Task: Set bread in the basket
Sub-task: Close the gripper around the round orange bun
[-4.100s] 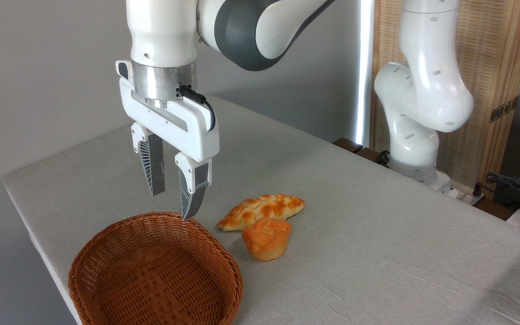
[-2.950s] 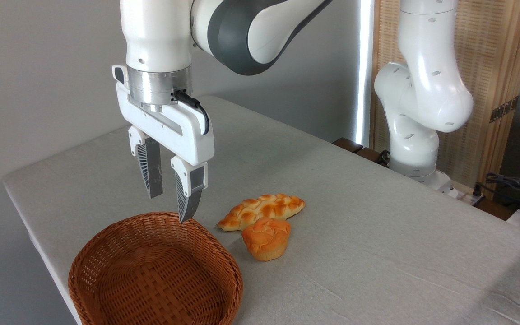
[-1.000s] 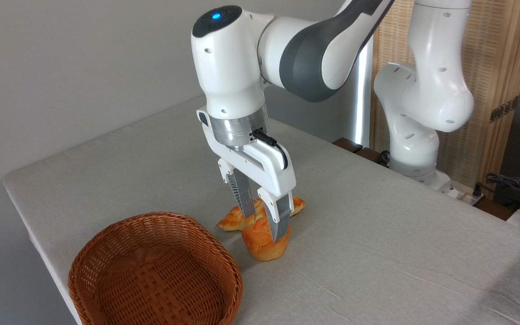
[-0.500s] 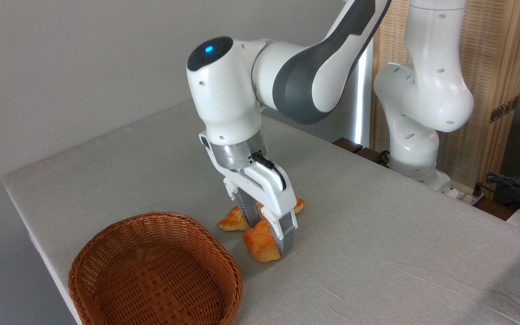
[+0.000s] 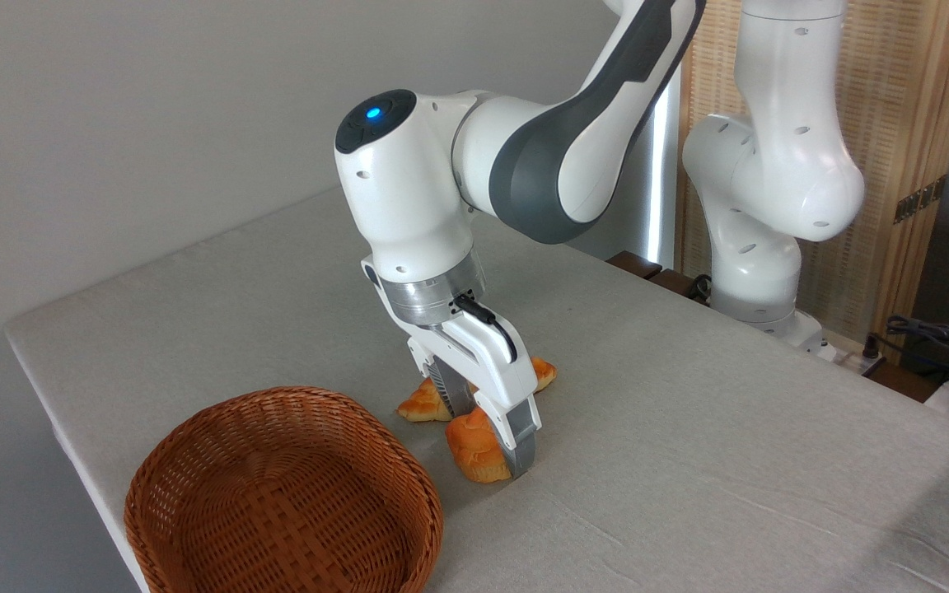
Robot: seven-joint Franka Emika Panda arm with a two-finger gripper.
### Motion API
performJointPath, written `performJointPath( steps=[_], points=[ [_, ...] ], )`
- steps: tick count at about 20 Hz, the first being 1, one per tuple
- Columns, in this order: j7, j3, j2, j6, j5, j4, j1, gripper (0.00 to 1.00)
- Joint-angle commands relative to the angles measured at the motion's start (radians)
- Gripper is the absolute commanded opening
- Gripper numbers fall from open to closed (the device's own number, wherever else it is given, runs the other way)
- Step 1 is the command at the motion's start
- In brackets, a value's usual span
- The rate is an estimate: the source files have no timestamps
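Just below the frame's centre, the white two-finger gripper (image 5: 493, 435) reaches down over the small orange-golden swirled bun (image 5: 473, 446) on the grey table (image 5: 689, 461), its fingers straddling the bun. Whether they actually clamp it cannot be told. The round reddish-brown wicker basket (image 5: 194, 486) sits at lower left, the braided golden loaf (image 5: 418, 403) just behind the bun.

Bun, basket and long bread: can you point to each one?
bun (image 5: 472, 449): camera view, its orange side left of the finger.
basket (image 5: 277, 400): camera view, far rim.
long bread (image 5: 418, 405): camera view, its left end.
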Motion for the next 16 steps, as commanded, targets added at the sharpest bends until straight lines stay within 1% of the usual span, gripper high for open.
performJointPath(
  steps=[1,8,10,14,16],
  points=[
    [0.01,0.009,-0.005,0.01,0.017,0.003,-0.008,0.53],
    [0.012,0.007,-0.005,0.008,0.015,0.007,-0.011,0.53],
    [0.014,0.006,-0.016,-0.01,0.014,0.027,-0.011,0.53],
    [0.03,0.004,-0.02,-0.134,0.008,0.105,-0.011,0.53],
    [0.03,-0.002,-0.022,-0.206,0.006,0.15,-0.011,0.55]
  ],
)
